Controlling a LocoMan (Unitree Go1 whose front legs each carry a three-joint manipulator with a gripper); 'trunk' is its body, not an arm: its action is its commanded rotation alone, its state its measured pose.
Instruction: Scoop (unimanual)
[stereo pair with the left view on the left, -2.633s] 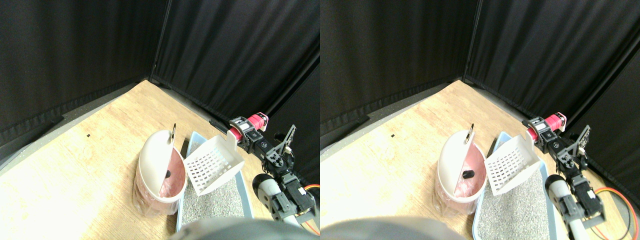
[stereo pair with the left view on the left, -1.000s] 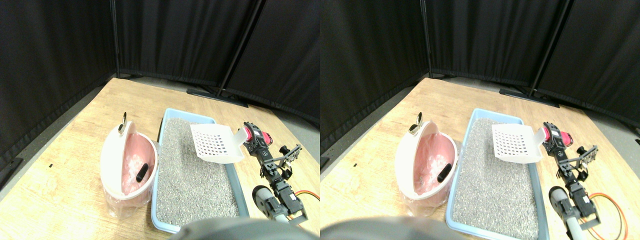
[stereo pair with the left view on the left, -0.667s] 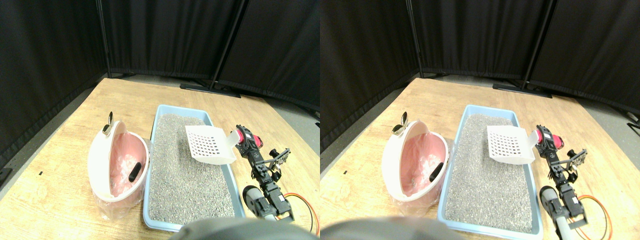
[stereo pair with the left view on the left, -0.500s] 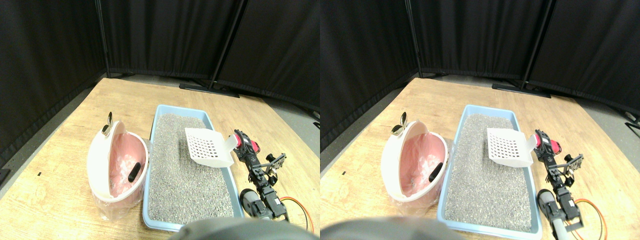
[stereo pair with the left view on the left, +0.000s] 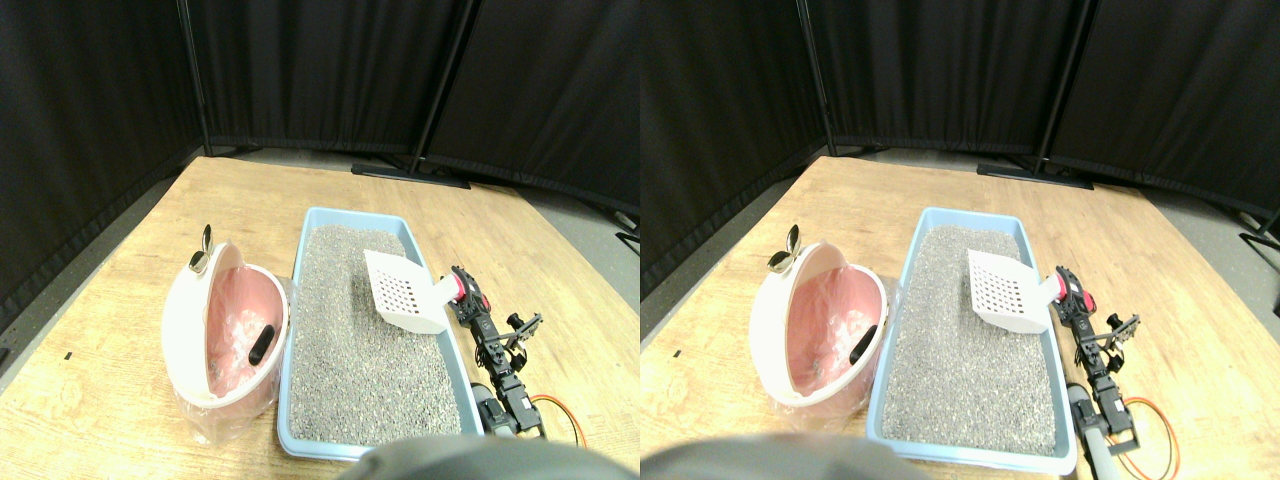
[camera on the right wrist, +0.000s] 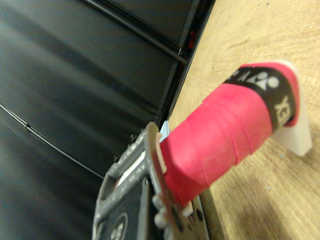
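A white slotted scoop (stereo pair with the left view on the left: 400, 290) hangs empty just over the grey litter (stereo pair with the left view on the left: 360, 350), near the right rim of the light blue litter tray (stereo pair with the left view on the left: 296, 300). My right gripper (stereo pair with the left view on the left: 458, 292) is shut on the scoop's red-wrapped handle (camera on the right wrist: 225, 130), just outside that rim. In the wrist view the handle sticks out past the dark jaw frame (camera on the right wrist: 145, 200). Left of the tray stands a white bin with a pink liner (stereo pair with the left view on the left: 220, 330). A small dark lump (stereo pair with the left view on the left: 262, 343) lies inside it.
A metal clip (stereo pair with the left view on the left: 200, 262) sits on the bin's far rim. An orange cable (stereo pair with the left view on the left: 565, 420) loops on the wooden floor (stereo pair with the left view on the left: 120, 230) beside my arm. Black curtains (stereo pair with the left view on the left: 320, 70) and their stand feet close off the back.
The camera has swung, shifting the whole picture. The scoop has gone from beside the bin to the tray's right side and come down close to the litter. The dark lump stays in the bin.
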